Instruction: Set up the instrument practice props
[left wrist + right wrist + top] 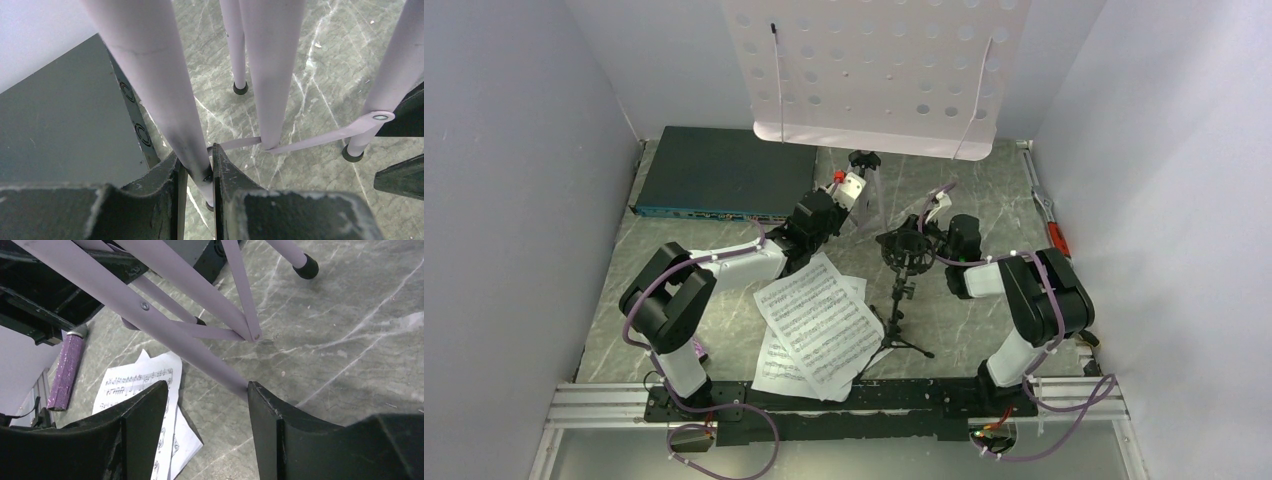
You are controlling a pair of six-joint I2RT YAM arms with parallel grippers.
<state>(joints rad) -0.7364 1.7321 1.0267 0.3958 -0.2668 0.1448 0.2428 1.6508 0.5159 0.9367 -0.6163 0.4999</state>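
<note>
While my left gripper [197, 172] is pressed together on one lilac leg of the music stand [270, 75], well above the leg's foot, my right gripper [207, 405] hangs with its fingers spread wide. Another leg of the stand slants down between those spread fingers and ends close against the inner edge of the right-hand one; I cannot tell whether it touches. The stand is upright on the grey marbled table [984, 190] at the far side, its perforated tray high above both of my wrists and its legs splayed around them.

The two sheet-music pages [817, 325] lie flat and overlapping on the table between my arms, nearer my bases than either gripper. Just beside them on my right stands the small black mic stand [902, 300], upright on its tripod, close to my right forearm. The glittery purple microphone [66, 371] lies on its side on the table, beyond the pages as my right wrist camera sees it, and well apart from my fingers.

A flat dark box [724, 170] sits at the far left, just beside my pinched leg. A red-handled tool [1056, 238] lies along the right wall.
</note>
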